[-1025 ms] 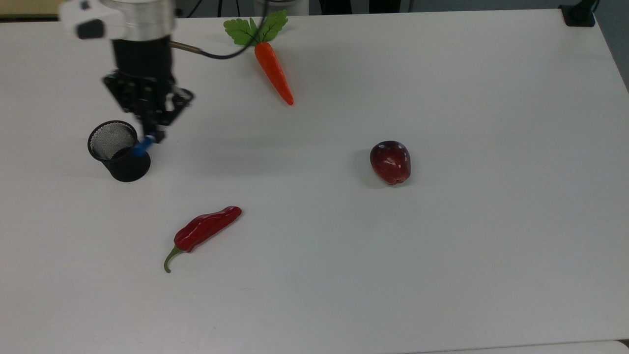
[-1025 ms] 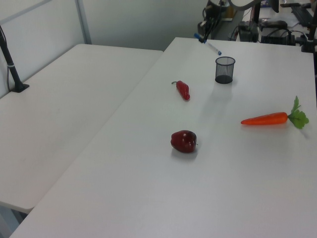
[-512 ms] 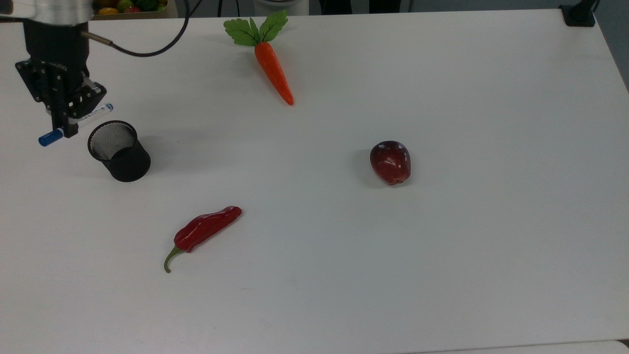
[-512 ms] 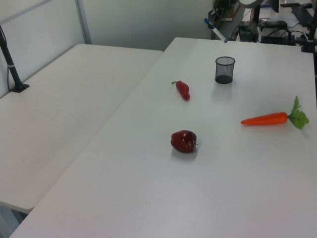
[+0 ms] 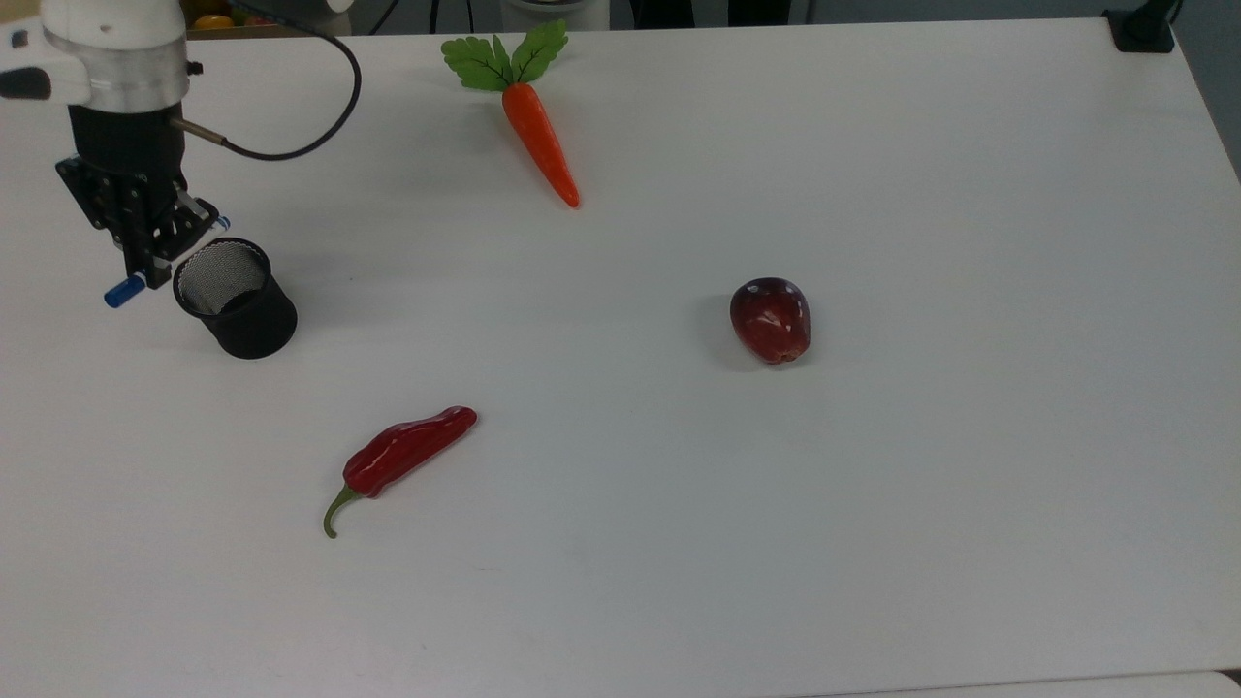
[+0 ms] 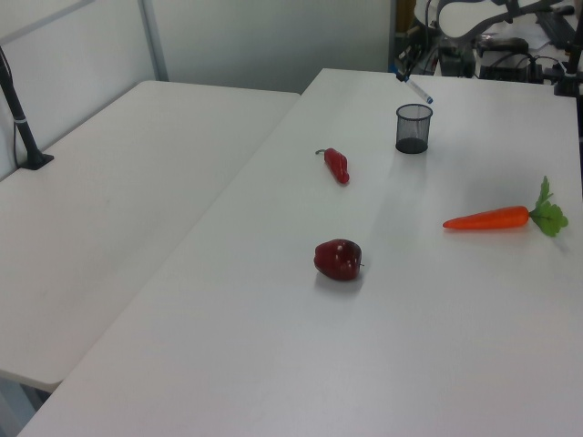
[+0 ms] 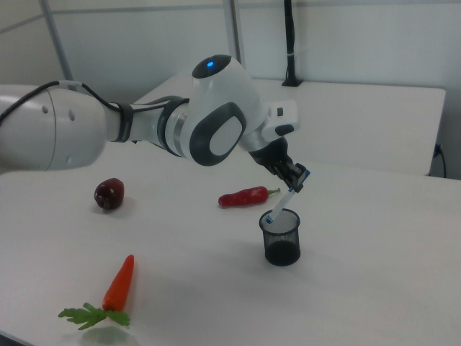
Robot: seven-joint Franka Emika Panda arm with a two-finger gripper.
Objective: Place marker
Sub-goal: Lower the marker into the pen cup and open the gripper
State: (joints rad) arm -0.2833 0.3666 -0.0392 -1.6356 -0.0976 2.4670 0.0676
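The marker (image 7: 281, 203) is a slim white pen with blue ends, and my gripper (image 7: 296, 177) is shut on its upper part. It hangs tilted, with its lower blue end just over the rim of the black mesh cup (image 7: 281, 242). In the top view the gripper (image 5: 147, 262) sits just to the left of the cup (image 5: 242, 312), and the marker's blue end (image 5: 124, 290) pokes out below the fingers. In the left view the marker (image 6: 419, 89) slants above the cup (image 6: 413, 128).
On the white table lie a carrot (image 5: 539, 136) at the back, a red chili pepper (image 5: 402, 451) in front of the cup, and a dark red apple (image 5: 771, 319) mid-table. The arm's black cable (image 5: 310, 136) loops above the table's back left.
In the top view the gripper swung with the marker from the cup's right side out to its left, then came back closer to the cup. The marker now hangs steeper.
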